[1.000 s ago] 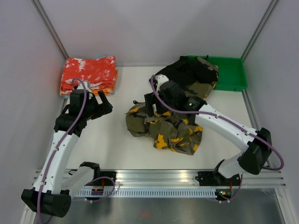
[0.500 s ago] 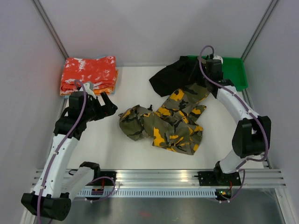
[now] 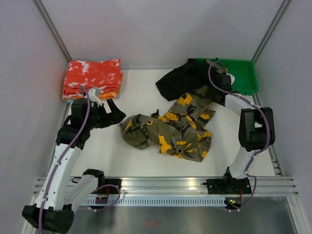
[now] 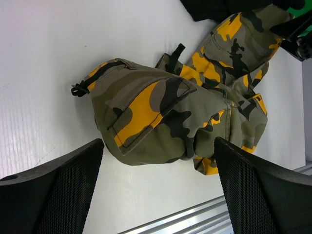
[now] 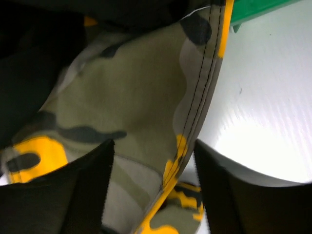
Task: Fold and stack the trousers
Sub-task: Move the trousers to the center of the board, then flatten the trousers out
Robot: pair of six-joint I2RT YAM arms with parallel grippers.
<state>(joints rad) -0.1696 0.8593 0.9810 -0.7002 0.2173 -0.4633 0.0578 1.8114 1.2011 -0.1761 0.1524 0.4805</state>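
The camouflage trousers [image 3: 170,129] lie crumpled across the middle of the table, one leg stretched toward the far right. My left gripper [image 3: 117,115] is open and empty, just left of the bunched left end. In the left wrist view the trousers [image 4: 161,112] lie ahead of the spread gripper [image 4: 158,195]. My right gripper [image 3: 213,92] is at the far-right leg end. In the right wrist view the gripper [image 5: 156,185] stands open, with the stitched hem of the trousers [image 5: 122,97] running between the fingers, not pinched.
A plain black garment [image 3: 180,78] lies at the back, partly over the green tray [image 3: 243,73] at the back right. Folded red-orange speckled cloths [image 3: 92,78] sit at the back left. Side walls stand close on both sides.
The right gripper went from the heap's middle to the far right, drawing one leg out, then dropped back onto the leg end. The left gripper edged toward the trousers' left end.
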